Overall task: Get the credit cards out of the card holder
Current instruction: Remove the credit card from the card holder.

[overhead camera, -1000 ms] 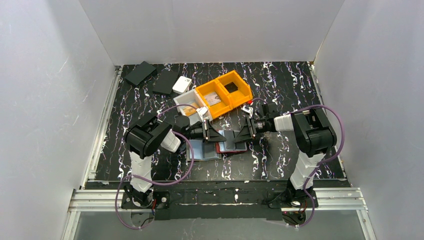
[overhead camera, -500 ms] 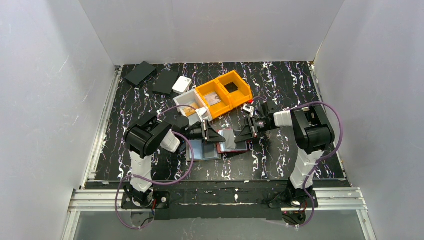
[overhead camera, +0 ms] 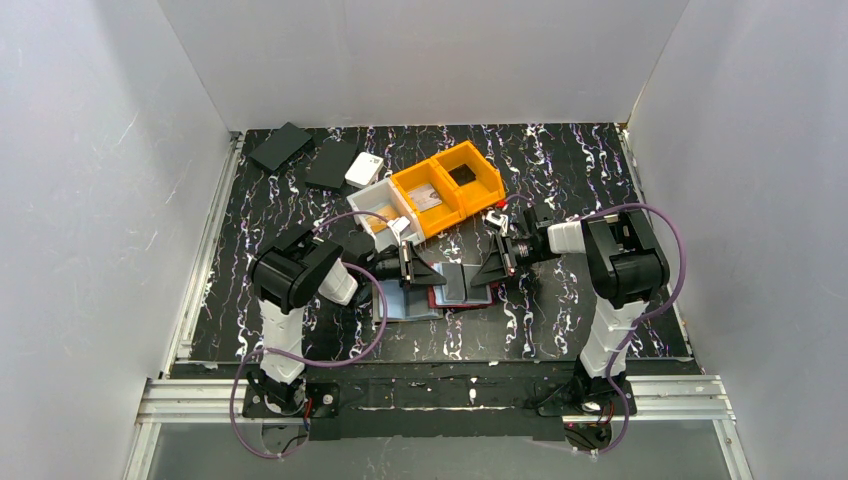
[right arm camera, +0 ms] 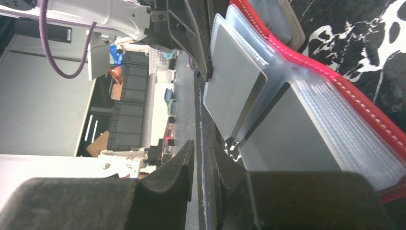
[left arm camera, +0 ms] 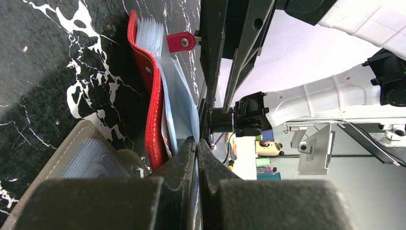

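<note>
Here we show the card holder (overhead camera: 458,288), red-covered and lying open near the middle of the tabletop (overhead camera: 560,170), somewhat toward its near edge, between the two arms. The left gripper (left arm camera: 197,143) is clamped on an edge of a clear sleeve (left arm camera: 179,103) that rises beside the red cover, its fingers pressed together on the plastic. The right gripper (right arm camera: 201,146) faces it from the right side. Its fingers stand narrow, slightly open with nothing between them. Just beside them, a grey card (right arm camera: 233,91) stands out from the fan of sleeves, tilted away from the cover. A taupe holder (left arm camera: 91,158) lies just beside the red one, on its left, with its own clear sleeves showing. Behind both, toward the far edge, we mark two orange bins (overhead camera: 447,185) set in a row with a white bin (overhead camera: 380,208).
</note>
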Tool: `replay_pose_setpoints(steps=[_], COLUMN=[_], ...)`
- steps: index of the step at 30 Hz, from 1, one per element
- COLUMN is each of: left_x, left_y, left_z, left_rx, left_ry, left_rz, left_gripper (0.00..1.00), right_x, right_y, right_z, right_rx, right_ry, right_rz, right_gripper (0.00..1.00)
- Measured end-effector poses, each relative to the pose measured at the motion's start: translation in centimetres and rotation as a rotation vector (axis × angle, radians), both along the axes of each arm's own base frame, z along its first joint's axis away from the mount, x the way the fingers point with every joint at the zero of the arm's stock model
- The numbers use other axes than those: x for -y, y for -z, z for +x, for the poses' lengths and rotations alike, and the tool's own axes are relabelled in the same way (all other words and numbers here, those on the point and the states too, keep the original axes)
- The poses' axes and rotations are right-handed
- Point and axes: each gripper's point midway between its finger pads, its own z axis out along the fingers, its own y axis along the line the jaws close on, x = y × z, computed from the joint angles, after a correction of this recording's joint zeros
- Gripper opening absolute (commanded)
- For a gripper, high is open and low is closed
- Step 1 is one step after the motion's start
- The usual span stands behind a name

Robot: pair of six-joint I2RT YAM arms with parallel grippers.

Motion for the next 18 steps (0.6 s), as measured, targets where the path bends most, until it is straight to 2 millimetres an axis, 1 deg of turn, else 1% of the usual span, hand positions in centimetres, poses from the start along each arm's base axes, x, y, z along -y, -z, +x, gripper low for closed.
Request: replay_pose_setpoints(steps=[2,4,6,8,11,13,15,16,18], left_x=[0.0,0.0,0.0,0.0,0.4,1.2,1.9,2.3,2.3], left_y=[0.0,0.0,0.0,0.0,-0.2,-0.7,-1.1,-1.2,-1.2], left_z=[0.0,0.0,0.0,0.0,-0.2,-0.5,-0.7,-0.8,-0.8], left_rx=[0.000,0.000,-0.001,-0.002,0.000,0.007,0.010,0.012,0.008], left_ry=[0.001,0.001,0.001,0.002,0.011,0.032,0.047,0.050,0.048], left_rz=[0.000,0.000,-0.001,-0.001,-0.004,-0.015,-0.021,-0.024,-0.024], left_gripper=[0.00,0.00,0.00,0.00,0.00,0.00,0.00,0.00,0.00], right_x=[0.0,-0.1,-0.1,-0.1,-0.3,-0.5,-0.7,-0.7,-0.7], right_y=[0.3,0.7,1.5,1.9,1.9,1.8,1.7,1.6,1.5], right_z=[0.2,0.4,0.5,0.6,1.0,0.9,0.8,0.7,0.6], right_rx=[-0.007,-0.009,-0.026,-0.041,-0.032,-0.032,-0.040,-0.044,-0.042], right_ry=[0.007,0.018,0.039,0.056,0.060,0.055,0.049,0.045,0.041], right_rz=[-0.018,-0.036,-0.068,-0.088,-0.090,-0.088,-0.086,-0.081,-0.076], right_gripper=[0.40,0.45,0.46,0.47,0.48,0.48,0.45,0.34,0.16])
